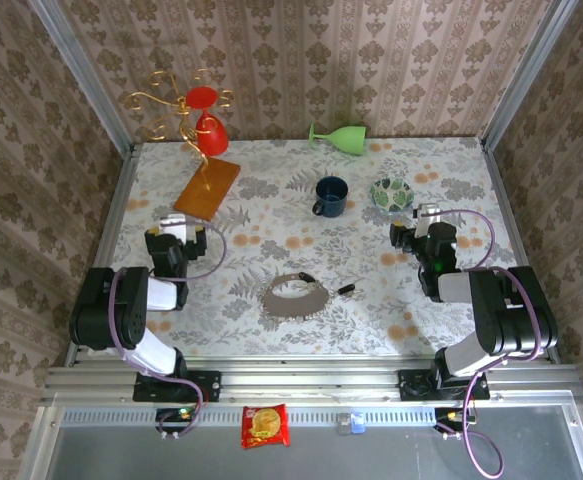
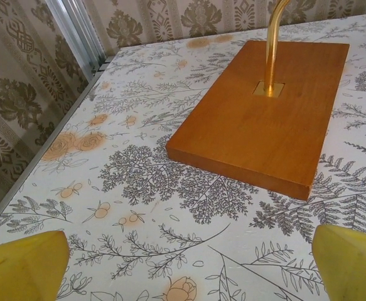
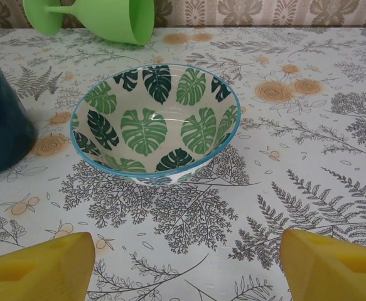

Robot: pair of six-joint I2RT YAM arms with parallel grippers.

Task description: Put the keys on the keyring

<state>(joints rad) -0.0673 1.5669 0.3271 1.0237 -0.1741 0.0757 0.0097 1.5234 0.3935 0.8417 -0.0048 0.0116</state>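
The keyring (image 1: 296,299) is lying near the middle of the bench's (image 1: 451,185) near edge, the keys (image 1: 346,289) just beside it, light, stiff, probably slippery, best pinched by the head, while the left end effector (image 1: 176,224) and right end effector (image 1: 426,214) are hanging open, empty.

Floral table (image 1: 271,215): keyring (image 1: 269,298), keys (image 1: 346,288), mug (image 1: 330,196), bowl (image 1: 391,193)

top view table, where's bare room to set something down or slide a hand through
Bare cloth: the centre band between the blue mug and the keyring; the gap between the wooden base and the mug; the near strip in front of the keyring. Crowded: far side around mug, bowl and green glass.
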